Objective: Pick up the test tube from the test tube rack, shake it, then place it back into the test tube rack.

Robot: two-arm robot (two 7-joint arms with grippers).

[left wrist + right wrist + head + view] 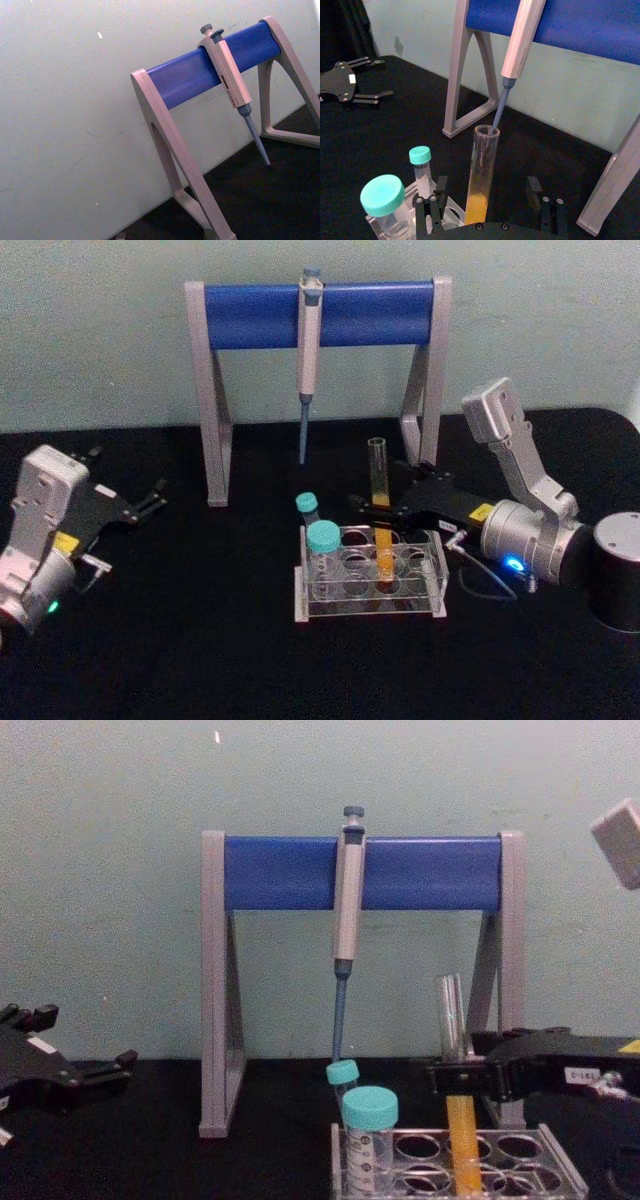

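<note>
The test tube point(379, 475) stands upright in a hole of the clear test tube rack point(435, 575), its orange-yellow liquid in the lower half. My right gripper point(383, 490) reaches in from the right at mid-height of the tube. It is open, with one finger on each side of the tube point(482, 165) and a gap showing on both sides. In the chest view the right gripper point(450, 1078) hovers just above the rack point(560, 1160). My left gripper point(128, 478) rests open at the far left of the table, away from the rack.
A tall grey-and-blue pipette stand point(320, 315) spans the back, with a grey pipette point(308, 360) hanging just behind the tube. Two teal-capped tubes point(323, 537) occupy the rack's left end. A cable point(490, 580) loops beside my right arm.
</note>
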